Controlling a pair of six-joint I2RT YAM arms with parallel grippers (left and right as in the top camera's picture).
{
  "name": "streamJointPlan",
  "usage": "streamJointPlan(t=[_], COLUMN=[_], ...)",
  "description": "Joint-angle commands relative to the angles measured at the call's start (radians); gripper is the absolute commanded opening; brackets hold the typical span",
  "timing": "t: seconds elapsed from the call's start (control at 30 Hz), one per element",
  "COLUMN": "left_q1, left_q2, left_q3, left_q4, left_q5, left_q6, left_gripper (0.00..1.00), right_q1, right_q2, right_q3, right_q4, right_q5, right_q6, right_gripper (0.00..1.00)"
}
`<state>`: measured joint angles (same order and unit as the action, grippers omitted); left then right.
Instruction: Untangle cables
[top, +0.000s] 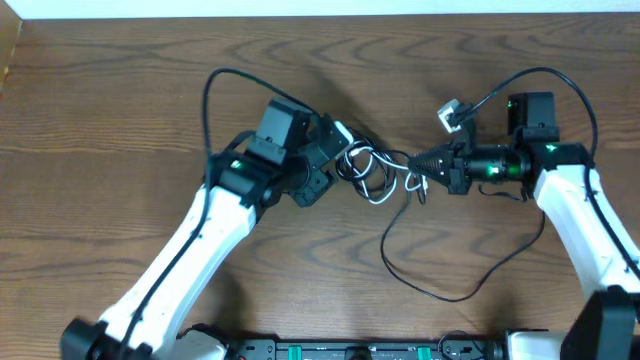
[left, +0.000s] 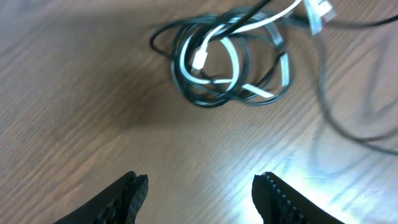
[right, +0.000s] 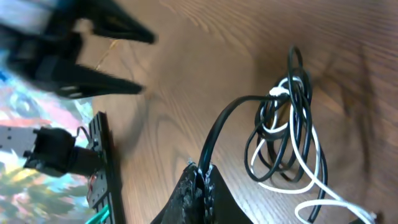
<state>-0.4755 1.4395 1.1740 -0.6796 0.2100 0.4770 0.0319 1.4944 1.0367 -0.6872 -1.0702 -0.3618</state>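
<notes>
The black cable (top: 372, 160) and the white cable (top: 385, 192) hang in a tangled coil above the table's middle. The coil also shows in the left wrist view (left: 227, 59), with a white plug (left: 200, 60) inside it. My left gripper (left: 200, 186) is open and empty, just short of the coil; in the overhead view (top: 347, 158) it sits at the coil's left edge. My right gripper (right: 202, 177) is shut on a strand of the black cable (right: 227, 118) that leads into the coil (right: 283, 134). In the overhead view the right gripper (top: 418, 163) is at the coil's right side.
A long loop of the black cable (top: 440, 292) trails toward the front of the table and back up to the right arm. A thick arm cable with a grey-white connector (top: 451, 114) arcs behind the right wrist. A rail with green parts (top: 360, 350) runs along the front edge.
</notes>
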Motion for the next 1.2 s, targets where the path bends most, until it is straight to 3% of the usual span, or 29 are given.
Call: streamJointPlan(t=[0.0,0.4,0.43,0.5,0.7,0.73,0.83,1.17], left_q1=[-0.002,-0.002,-0.002,-0.002,-0.002,-0.001,-0.001,-0.001], left_q2=[0.097,0.22,0.22,0.222,0.255,0.264,0.302,0.335], left_q3=[0.022,0.022,0.022,0.022,0.022,0.022,0.022,0.022], left_q4=[0.038,0.2,0.211,0.24,0.323,0.331,0.353,0.129], left_q5=[-0.019,0.19,0.193,0.199,0.198,0.198,0.204,0.537], left_q6=[0.117,0.29,0.29,0.29,0.29,0.291,0.295,0.529], left_gripper=[0.6,0.6,0.62,0.77,0.87,0.99,0.99,0.99], right_q1=[-0.002,-0.002,-0.001,0.005,0.011,0.011,0.011,0.011], right_q2=[-0.058,-0.085,-0.085,-0.085,-0.085,-0.085,-0.085,-0.085], right_q3=[-0.002,-0.002,-0.002,-0.002,-0.002,-0.002,-0.002,-0.002], right_q4=[-0.043,-0.119,-0.126,-0.152,-0.23,-0.243,-0.283,-0.291], right_q5=[0.021,0.058,0.049,0.017,-0.043,-0.047,-0.047,-0.047], right_q6=[-0.092,-0.145,-0.167,-0.239,-0.403,-0.426,-0.493,-0.518], right_gripper=[0.01,0.01,0.01,0.01,0.01,0.01,0.01,0.01])
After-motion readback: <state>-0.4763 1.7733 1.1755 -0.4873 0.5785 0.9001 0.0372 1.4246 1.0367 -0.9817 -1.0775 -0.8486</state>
